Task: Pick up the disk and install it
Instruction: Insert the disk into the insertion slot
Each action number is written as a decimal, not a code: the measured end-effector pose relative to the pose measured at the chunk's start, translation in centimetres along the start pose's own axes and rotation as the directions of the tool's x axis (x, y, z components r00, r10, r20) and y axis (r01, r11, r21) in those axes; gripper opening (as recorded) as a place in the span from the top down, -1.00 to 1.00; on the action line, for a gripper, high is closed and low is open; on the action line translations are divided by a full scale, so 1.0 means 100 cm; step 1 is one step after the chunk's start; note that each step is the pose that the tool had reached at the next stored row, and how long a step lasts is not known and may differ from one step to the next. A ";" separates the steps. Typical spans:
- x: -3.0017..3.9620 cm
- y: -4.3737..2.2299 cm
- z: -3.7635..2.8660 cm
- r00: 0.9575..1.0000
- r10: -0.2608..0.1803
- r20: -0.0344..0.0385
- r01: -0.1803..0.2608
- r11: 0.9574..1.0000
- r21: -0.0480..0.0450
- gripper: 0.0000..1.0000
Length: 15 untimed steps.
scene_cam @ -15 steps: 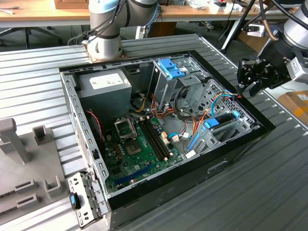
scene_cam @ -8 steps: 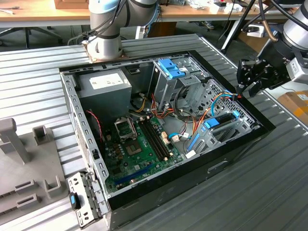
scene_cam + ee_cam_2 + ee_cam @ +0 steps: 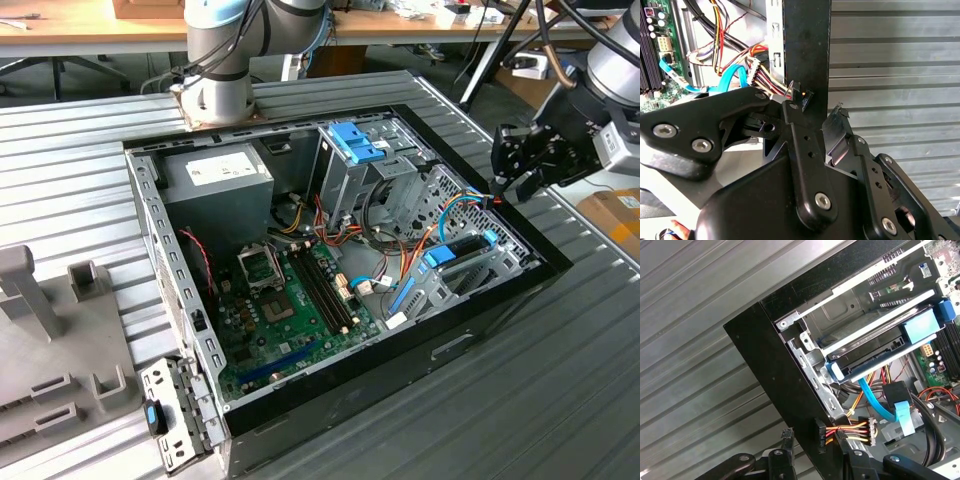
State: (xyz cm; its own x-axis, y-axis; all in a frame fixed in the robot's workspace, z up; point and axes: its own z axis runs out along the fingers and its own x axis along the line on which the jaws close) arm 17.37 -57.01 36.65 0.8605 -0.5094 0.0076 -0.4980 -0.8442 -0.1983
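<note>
Black gripper [image 3: 816,105] up close, jaws apart, straddling the black case wall [image 3: 805,50]; your flat grey blue-railed metal disk [image 3: 875,347] sits just inside, caged.

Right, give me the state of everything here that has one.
Computer case: lying flat, side panel off, insides exposed.
Disk: sitting in the drive bay at the case's corner.
Claw: open, one finger on each side of the case wall, holding nothing.
Processor socket: bare, no cooler on it.
</note>
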 end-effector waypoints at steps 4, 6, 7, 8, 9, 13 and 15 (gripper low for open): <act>0.0000 0.0002 0.0008 1.000 0.000 0.000 0.000 1.000 0.000 0.11; 0.0000 0.0002 0.0011 1.000 0.000 0.000 0.000 1.000 0.000 0.11; 0.0000 0.0003 0.0014 1.000 0.000 0.000 0.000 1.000 0.000 0.11; 0.0000 0.0003 0.0014 1.000 0.000 0.000 0.000 1.000 0.000 0.11; 0.0000 0.0003 0.0017 1.000 0.000 0.000 0.000 1.000 0.000 0.11; 0.0000 0.0007 0.0033 1.000 0.000 0.000 0.000 1.000 0.000 0.11; 0.0000 0.0007 0.0033 1.000 0.000 0.000 0.000 1.000 0.000 0.11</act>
State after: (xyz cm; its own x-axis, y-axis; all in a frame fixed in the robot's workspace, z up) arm 17.36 -57.01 36.31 0.8605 -0.5095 0.0075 -0.4981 -0.8442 -0.1983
